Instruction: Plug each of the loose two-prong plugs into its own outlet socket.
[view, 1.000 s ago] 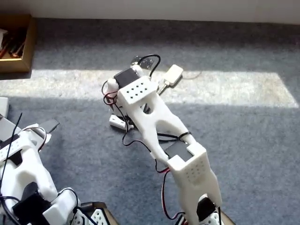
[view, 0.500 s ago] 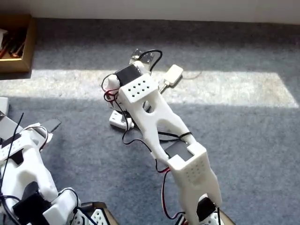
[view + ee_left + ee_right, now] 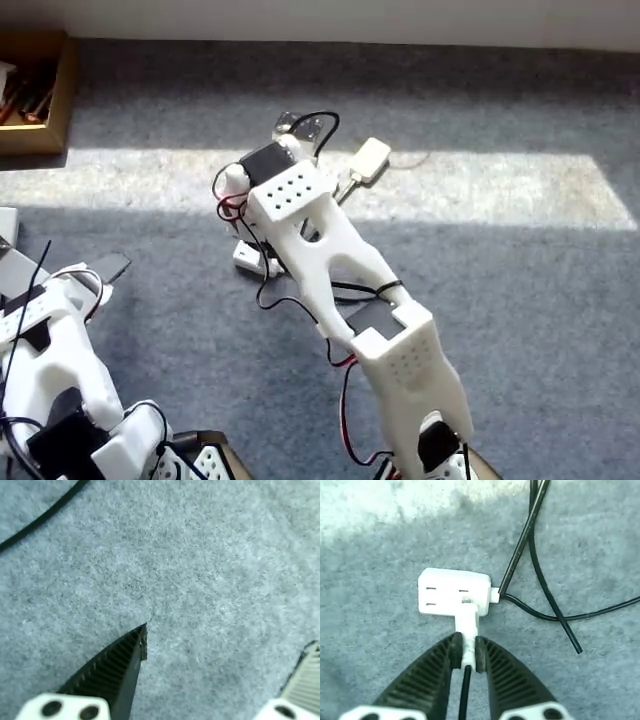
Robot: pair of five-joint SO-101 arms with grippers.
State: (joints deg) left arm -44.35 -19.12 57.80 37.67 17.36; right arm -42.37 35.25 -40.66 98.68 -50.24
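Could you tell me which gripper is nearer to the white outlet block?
Right. The right gripper is shut on a white plug touching the outlet block; the left gripper hangs open over carpet, far off.

In the high view the white right arm (image 3: 310,240) covers part of the white rectangular outlet block (image 3: 248,260). From the right wrist, the prongs of the white two-prong plug (image 3: 468,622) still show where it overlaps the block, not seated. The left end effector (image 3: 227,640) has its pale finger (image 3: 305,680) clipped by the edge, as is the brown wooden box (image 3: 40,95)
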